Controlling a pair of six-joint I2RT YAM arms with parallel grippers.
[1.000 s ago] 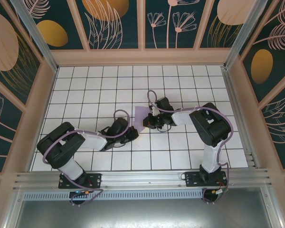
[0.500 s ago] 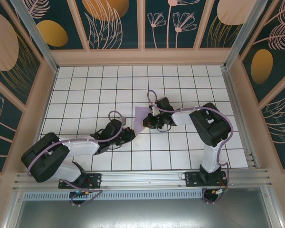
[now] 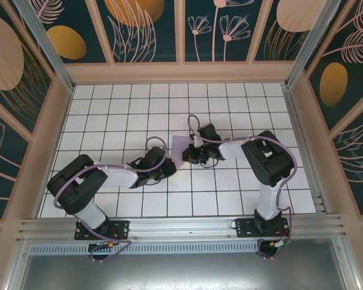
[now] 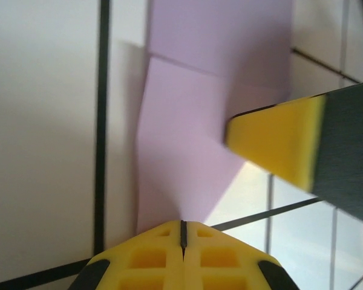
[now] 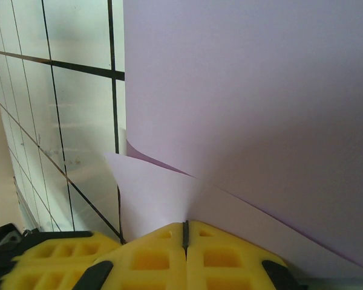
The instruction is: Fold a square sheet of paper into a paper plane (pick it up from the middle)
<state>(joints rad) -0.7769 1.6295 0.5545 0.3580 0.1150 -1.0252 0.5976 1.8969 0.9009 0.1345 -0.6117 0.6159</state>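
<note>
Lavender-purple square sheet of paper (image 3: 178,145), clamped between the shut left gripper (image 4: 183,232) and right gripper (image 5: 185,232), shows less surface than before, so a fold seems underway.

Paper (image 4: 187,157): thin, matt, smooth, pale lavender; soft creases, one corner curled.
L gripper (image 4: 183,226) & R gripper (image 5: 184,226): yellow fingers, matt, moulded plastic or rubber (can't tell which), w/ square recesses; dark matt backing.
Table (image 3: 109,115): white tiles, smooth, slight gloss, black lines.
L arm (image 3: 78,187) & R arm (image 3: 267,158): black plastic shells, semi-matt; white sections smoother, w/ slight sheen.
Near rail (image 3: 181,226): brushed metal, aluminium look.
Walls (image 3: 145,30): printed panels, satin.
Far frame (image 3: 181,72): pale, wood-look, matt.
</note>
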